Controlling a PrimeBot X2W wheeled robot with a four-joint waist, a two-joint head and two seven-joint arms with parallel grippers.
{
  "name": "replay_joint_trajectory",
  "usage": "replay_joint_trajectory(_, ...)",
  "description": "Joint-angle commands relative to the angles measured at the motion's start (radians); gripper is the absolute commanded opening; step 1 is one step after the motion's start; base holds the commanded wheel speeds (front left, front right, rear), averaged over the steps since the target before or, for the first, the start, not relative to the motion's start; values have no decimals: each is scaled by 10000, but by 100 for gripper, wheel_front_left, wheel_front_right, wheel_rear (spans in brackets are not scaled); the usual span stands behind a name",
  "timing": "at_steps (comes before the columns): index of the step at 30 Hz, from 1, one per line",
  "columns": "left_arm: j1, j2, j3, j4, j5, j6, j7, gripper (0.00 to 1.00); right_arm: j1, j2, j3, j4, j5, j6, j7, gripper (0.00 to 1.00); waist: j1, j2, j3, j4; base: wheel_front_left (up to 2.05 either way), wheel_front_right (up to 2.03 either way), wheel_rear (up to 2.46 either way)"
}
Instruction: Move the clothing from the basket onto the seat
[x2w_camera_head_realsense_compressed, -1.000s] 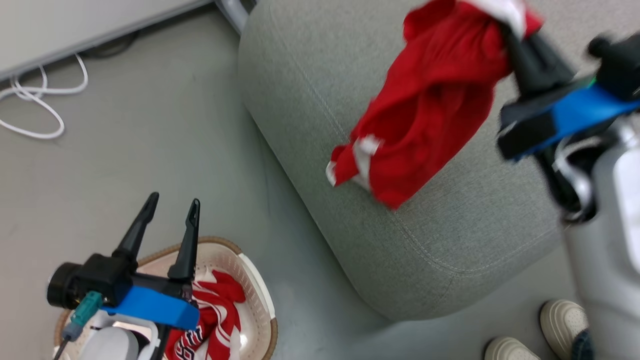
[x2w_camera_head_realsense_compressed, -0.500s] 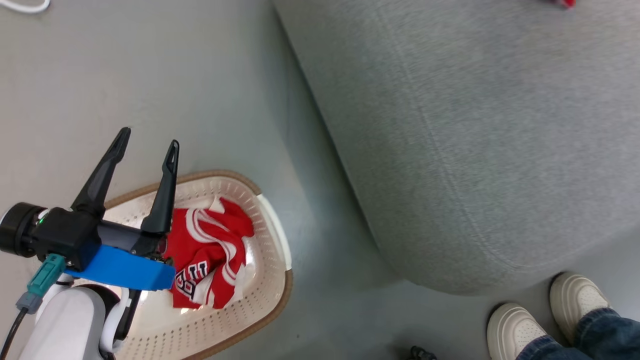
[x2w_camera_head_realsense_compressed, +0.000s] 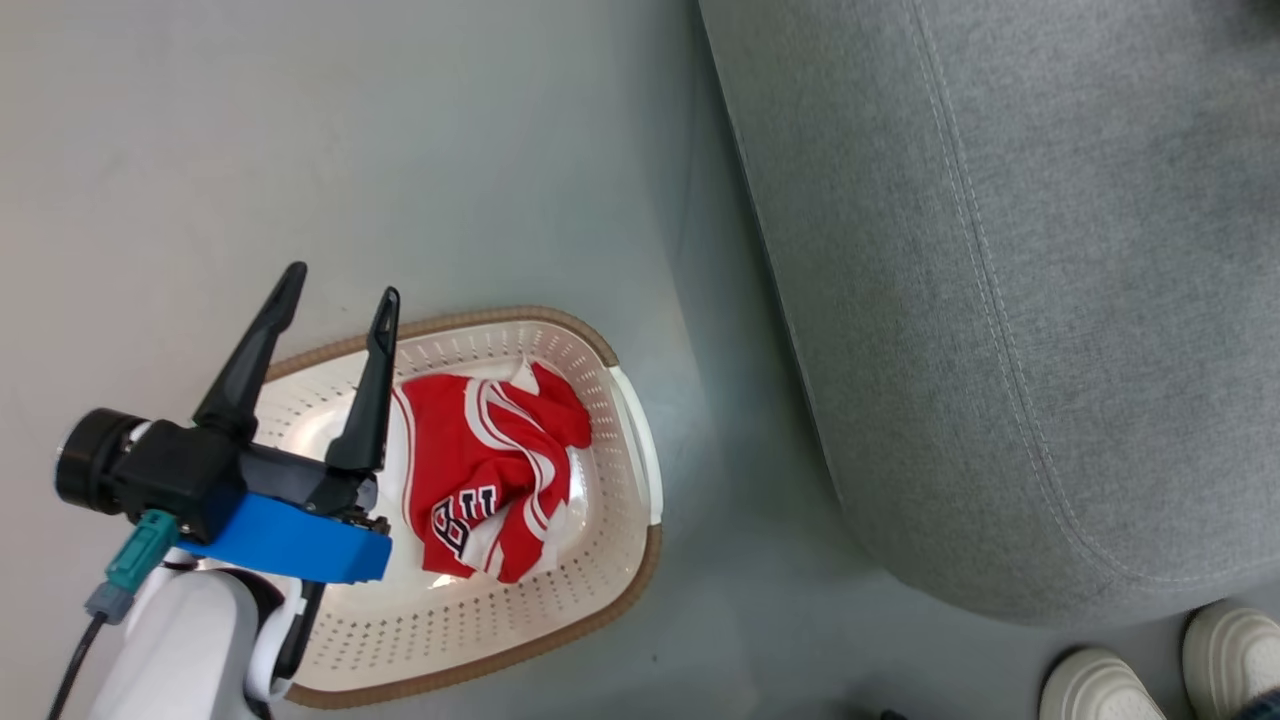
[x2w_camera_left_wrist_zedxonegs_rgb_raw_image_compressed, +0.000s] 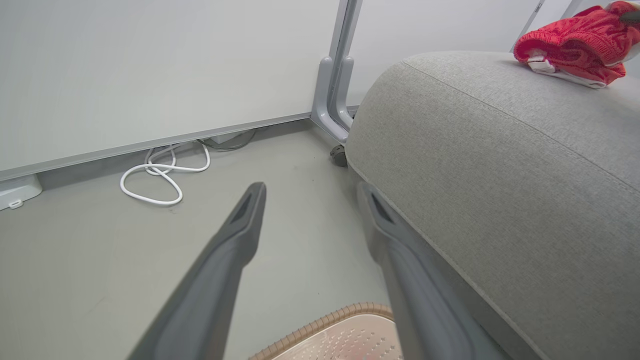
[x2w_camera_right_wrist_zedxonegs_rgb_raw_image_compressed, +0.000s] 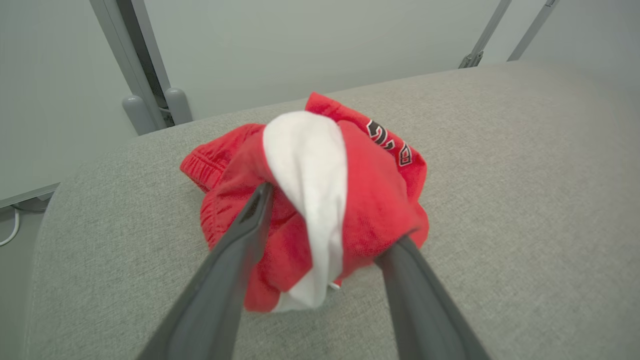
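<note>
Clothing on seat, in basket

We see bright, even light: soft shadow hugs the seat, glare whitens the basket, focus crisp.

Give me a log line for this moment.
left jaws: open above basket | right jaws: open around red garment lying on seat | striped garment in basket | task: incomplete

Office-like room: wheeled partition panels, loose white cable, grey floor.
</note>
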Motion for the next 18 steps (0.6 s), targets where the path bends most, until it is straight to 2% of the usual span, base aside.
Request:
replay_joint_trajectory(1, -111, -49, -22, 136, -53, 7, -110, 100, 159, -45, 33, 107, -137, -1, -142, 100, -1, 0, -195, 3, 0, 0, 0)
replay_joint_trajectory(9, 377, -742, -224, 1327, -356, -29, -594, 100, 1476, 273, 399, 397, -264, -2, -807, 100, -1, 0, -2090, 210, 0, 0, 0)
replay_joint_trajectory(13, 715, -1108, -146, 1844, -508, -36, -681, 100, 2564, 524, 896, 45, -383, -1, -1005, 100, -1, 0, -3170, 341, 0, 0, 0)
replay_joint_trajectory(18, 1259, -1552, 307, 2030, -648, 79, -700, 100, 4170, 776, 1639, -983, -385, -2, -1352, 100, -1, 0, -4255, 607, 0, 0, 0)
